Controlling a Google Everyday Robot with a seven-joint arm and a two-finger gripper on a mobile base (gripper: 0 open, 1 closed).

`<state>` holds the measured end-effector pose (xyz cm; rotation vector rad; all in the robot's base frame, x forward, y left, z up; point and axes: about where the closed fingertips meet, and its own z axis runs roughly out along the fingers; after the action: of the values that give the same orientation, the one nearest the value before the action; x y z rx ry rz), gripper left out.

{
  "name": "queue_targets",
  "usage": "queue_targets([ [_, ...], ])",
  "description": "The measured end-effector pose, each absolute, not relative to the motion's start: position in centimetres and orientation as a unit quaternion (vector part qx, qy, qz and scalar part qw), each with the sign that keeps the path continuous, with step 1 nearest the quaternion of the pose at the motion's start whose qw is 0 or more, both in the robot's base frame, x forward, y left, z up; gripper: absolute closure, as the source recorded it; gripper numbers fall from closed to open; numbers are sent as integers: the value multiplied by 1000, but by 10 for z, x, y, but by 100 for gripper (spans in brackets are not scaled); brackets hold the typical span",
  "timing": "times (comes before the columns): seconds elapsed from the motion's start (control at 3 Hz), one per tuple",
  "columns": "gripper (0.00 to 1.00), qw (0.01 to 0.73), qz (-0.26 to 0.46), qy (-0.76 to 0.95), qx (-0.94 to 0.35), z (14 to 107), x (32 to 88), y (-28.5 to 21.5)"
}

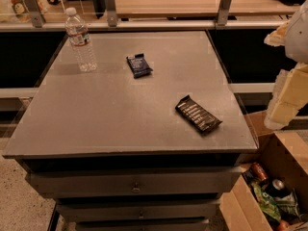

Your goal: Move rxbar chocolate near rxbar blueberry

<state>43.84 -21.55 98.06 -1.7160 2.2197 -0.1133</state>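
The rxbar chocolate (198, 114), a long black wrapper with pale text lines, lies flat on the grey table (110, 114) near its front right corner. The rxbar blueberry (139, 65), a shorter dark navy wrapper with a pale label patch, lies at the table's back middle. The two bars are well apart. My gripper (281, 112) hangs at the right edge of the view, beyond the table's right side and off the chocolate bar, with the white arm above it.
A clear plastic water bottle (81, 41) stands upright at the table's back left. An open cardboard box (269, 186) with cans and packets sits on the floor at the right. A rail with posts (144, 25) runs behind the table.
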Motion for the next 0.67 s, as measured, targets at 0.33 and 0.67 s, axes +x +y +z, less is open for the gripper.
queue_targets([
  [0.33, 0, 166, -40, 780, -603, 981, 438, -215],
  [0.67, 0, 186, -18, 788, -587, 984, 442, -204],
])
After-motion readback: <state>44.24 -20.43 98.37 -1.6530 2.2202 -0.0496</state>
